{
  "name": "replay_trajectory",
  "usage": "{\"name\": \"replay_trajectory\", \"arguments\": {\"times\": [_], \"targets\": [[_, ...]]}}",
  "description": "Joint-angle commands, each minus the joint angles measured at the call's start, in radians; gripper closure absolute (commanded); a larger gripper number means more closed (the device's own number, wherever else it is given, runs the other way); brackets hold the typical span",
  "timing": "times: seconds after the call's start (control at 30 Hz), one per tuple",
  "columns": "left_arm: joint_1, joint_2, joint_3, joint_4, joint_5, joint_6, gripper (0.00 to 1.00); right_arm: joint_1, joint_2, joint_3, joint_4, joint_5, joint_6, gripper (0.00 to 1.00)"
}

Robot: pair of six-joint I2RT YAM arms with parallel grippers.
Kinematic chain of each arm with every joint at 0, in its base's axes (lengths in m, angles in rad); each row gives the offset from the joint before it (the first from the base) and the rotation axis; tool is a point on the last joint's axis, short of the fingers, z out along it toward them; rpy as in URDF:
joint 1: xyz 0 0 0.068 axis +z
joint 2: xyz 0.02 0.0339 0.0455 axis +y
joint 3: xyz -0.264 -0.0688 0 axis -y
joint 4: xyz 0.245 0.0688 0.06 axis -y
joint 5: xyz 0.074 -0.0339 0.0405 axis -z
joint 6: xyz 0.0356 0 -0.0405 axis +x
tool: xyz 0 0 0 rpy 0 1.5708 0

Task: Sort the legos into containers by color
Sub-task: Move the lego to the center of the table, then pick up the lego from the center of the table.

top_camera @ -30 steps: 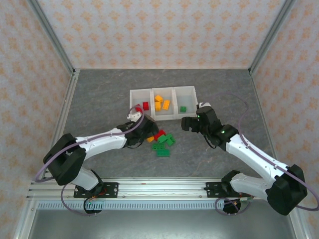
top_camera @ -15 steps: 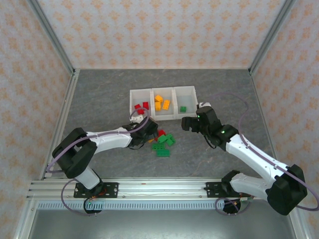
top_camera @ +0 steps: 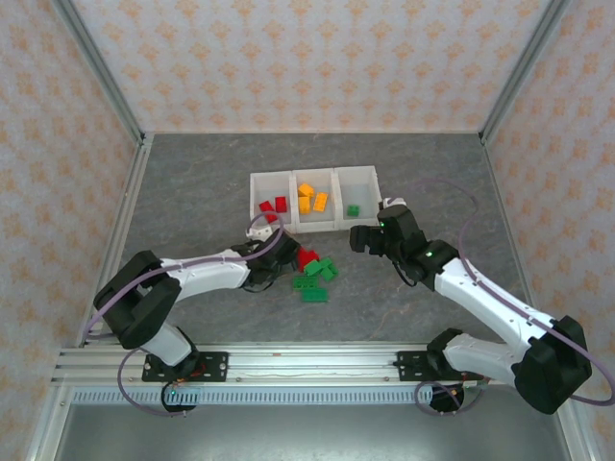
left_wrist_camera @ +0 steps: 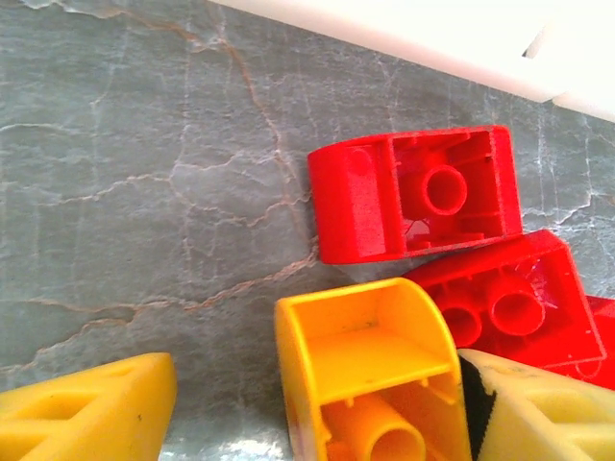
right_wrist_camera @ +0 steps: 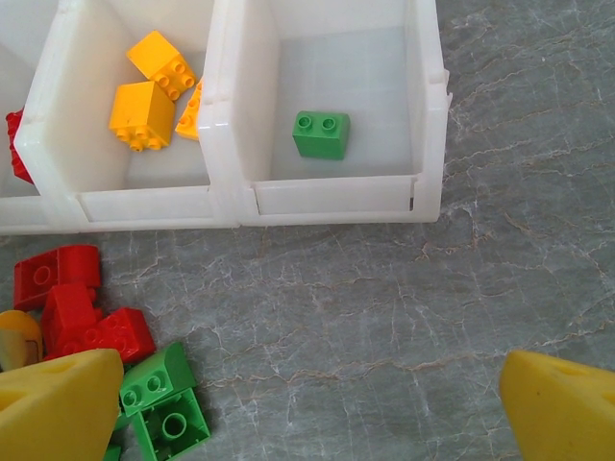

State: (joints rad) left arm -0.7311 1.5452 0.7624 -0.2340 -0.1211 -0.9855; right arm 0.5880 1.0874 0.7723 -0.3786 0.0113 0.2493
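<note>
Two fingers of the left gripper (left_wrist_camera: 317,376) stand spread and straddle one orange brick (left_wrist_camera: 370,384), which lies hollow side up on the table (left_wrist_camera: 144,192). The finger (left_wrist_camera: 538,413) on the right of the wrist view touches the brick through its black pad. The other finger sits apart from it. Just beyond the orange brick lie a red brick (left_wrist_camera: 418,192), hollow side up, and a second red brick (left_wrist_camera: 509,307) close beside it. Any lettering moulded on the plastic is too small to read.

In the top view the left gripper (top_camera: 286,255) sits low at the loose pile. The left arm (top_camera: 192,274) is folded at the elbow near its base, with the forearm stretched flat toward the right.

The right gripper (right_wrist_camera: 307,384) is wide apart and holds nothing. It hovers over bare table just in front of the containers (right_wrist_camera: 332,197). The right arm (top_camera: 490,303) bends at the far right and slants up and left to its gripper (top_camera: 363,237).

Contents of the containers (top_camera: 313,172):
- Left compartment: red legos (top_camera: 272,205).
- Middle compartment: orange legos (top_camera: 310,199).
- Right compartment: one green lego (top_camera: 353,210).

Loose green bricks (top_camera: 315,280) lie on the table between the two grippers, near the tray front.
</note>
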Motion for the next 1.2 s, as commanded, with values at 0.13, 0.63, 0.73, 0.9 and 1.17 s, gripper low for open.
{"name": "replay_trajectory", "arguments": {"times": [0.13, 0.63, 0.73, 0.9, 1.17], "targets": [[0.035, -0.063, -0.090, 0.015, -0.002, 0.023, 0.30, -0.005, -0.003, 0.001, -0.003, 0.037, -0.002, 0.00], [0.084, 0.003, -0.013, 0.032, 0.055, 0.114, 0.51, -0.005, -0.004, -0.001, -0.002, 0.045, 0.001, 0.00], [0.084, -0.016, -0.007, 0.032, 0.058, 0.115, 0.63, -0.005, -0.006, -0.001, -0.002, 0.047, 0.002, 0.00], [0.079, -0.099, -0.003, 0.004, 0.027, 0.094, 0.72, -0.005, -0.018, -0.001, 0.000, 0.052, 0.002, 0.00], [0.062, -0.199, 0.148, -0.027, -0.030, 0.169, 0.68, -0.007, -0.043, -0.001, 0.006, 0.153, 0.025, 0.00]]}}
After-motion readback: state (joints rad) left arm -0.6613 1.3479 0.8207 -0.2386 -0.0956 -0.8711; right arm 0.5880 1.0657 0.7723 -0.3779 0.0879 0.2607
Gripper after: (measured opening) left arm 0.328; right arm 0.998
